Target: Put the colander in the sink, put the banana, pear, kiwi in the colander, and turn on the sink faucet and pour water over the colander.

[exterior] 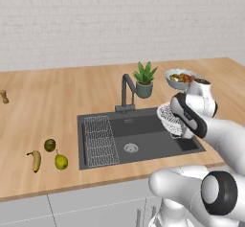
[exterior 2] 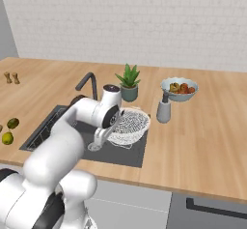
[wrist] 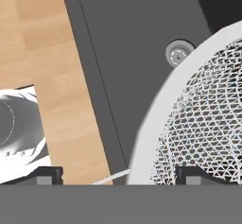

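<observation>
My tool (wrist: pixel 118 173) grips the colander (exterior 2: pixel 127 124) by its rim, one finger inside the mesh and one outside, holding it tilted over the right end of the sink (exterior: pixel 143 125). I judge this the first step: I must lower it level onto the basin floor, then release. It is a white bowl with finely perforated walls.

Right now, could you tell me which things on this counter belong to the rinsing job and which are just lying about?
For the job:
colander
sink
sink faucet
banana
pear
kiwi

Lying about:
potted plant
fruit bowl
soap dispenser
wire rack
two small shakers
</observation>
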Robot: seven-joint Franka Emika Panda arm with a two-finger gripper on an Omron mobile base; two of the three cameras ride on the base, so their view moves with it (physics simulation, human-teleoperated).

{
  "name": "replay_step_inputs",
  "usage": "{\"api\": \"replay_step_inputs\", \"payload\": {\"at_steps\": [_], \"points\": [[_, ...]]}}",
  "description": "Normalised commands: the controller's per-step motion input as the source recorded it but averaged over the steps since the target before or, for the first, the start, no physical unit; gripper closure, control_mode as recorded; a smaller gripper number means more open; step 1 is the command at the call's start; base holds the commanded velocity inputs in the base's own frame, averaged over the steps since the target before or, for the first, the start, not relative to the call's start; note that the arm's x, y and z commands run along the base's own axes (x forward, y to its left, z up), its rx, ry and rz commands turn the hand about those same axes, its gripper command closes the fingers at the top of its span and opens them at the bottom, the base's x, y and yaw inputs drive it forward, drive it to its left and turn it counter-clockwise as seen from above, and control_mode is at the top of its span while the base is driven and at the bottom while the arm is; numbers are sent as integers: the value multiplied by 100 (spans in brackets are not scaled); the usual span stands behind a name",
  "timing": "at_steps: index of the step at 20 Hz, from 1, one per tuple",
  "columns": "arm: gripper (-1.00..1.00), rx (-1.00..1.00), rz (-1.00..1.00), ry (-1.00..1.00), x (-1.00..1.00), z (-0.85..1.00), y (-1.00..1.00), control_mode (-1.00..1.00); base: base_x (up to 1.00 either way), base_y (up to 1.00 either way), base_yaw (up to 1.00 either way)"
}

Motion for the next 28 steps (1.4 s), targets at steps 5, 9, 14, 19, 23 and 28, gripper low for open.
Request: {"api": "replay_step_inputs", "payload": {"at_steps": [5, 9, 14, 19, 23, 28], "points": [[100, 0, 10, 11, 0, -12, 47, -100, 0, 0, 0], [100, 0, 8, 7, 0, -36, 52, -100, 0, 0, 0], [100, 1, 11, -1, 16, -30, 30, -100, 0, 0, 0], [100, 3, 16, 0, 8, -39, 24, -100, 0, 0, 0], [100, 5, 16, 1, 3, -37, 36, -100, 0, 0, 0], [100, 4, 10, 0, 18, -9, 41, -100, 0, 0, 0]]}}
